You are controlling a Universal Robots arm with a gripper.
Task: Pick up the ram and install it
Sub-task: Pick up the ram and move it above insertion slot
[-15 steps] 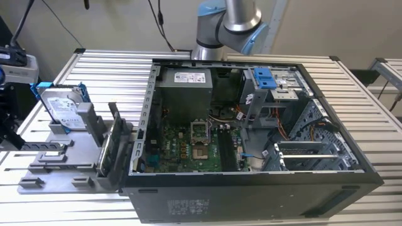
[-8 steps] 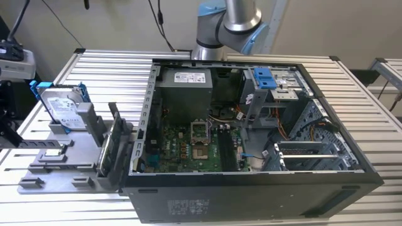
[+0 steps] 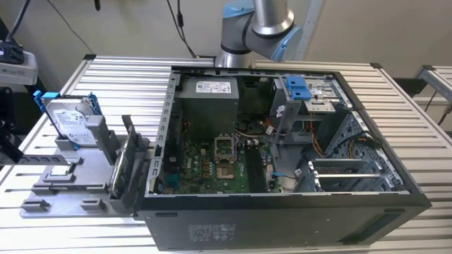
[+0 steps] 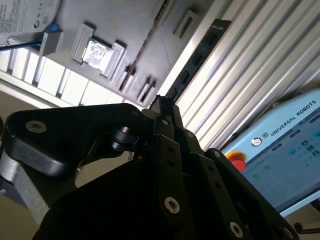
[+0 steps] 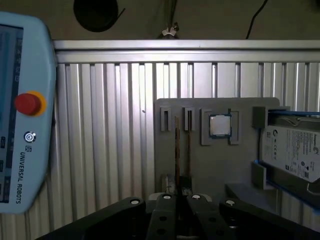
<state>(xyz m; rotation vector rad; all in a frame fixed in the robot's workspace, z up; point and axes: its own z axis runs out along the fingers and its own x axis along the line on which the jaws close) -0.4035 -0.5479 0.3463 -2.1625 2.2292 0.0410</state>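
Black claw (image 5: pixel 180 201), labelled silver hard drive (image 5: pixel 292 150)

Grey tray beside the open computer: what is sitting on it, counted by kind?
Hard drive: 1
Processor chip: 1
Thin boards standing on edge: 2
Total: 4
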